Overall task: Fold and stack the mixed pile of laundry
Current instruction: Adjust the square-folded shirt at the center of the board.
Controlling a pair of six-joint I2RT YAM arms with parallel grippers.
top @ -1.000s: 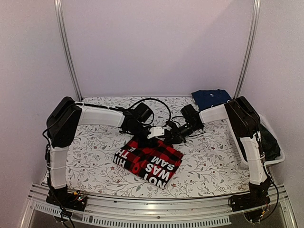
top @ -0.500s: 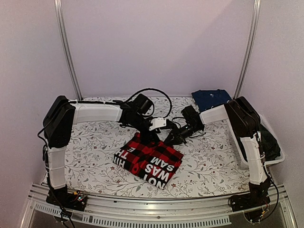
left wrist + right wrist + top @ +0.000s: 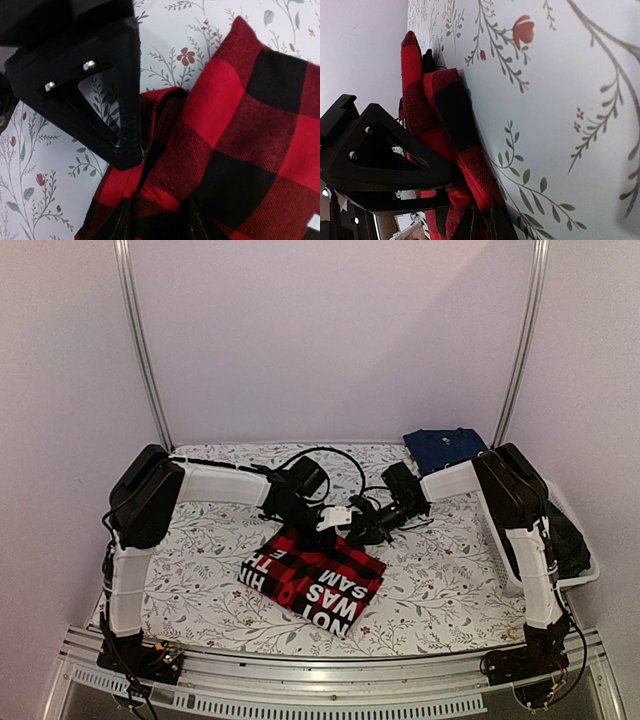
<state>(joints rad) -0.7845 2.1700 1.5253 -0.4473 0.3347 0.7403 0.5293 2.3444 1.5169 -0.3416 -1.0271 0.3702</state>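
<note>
looks to me like the folding of the red-and-black checked flannel shirt is near its end. it lies as a flat oblong around the middle of the floral table cloth, closer to the near edge. its long axis runs slantwise from far-left to near-right, and the white lettering reads roughly upright from the arms' side.

both arms meet at its far long edge. the left gripper has its jaws apart, straddling the folded edge. the right gripper is pinched tight on a bunch of that same edge.

next, i'd guess, the right must let go or tuck that bunch flat. then the shirt wants carrying to the navy folded garment at the far right corner.
</note>
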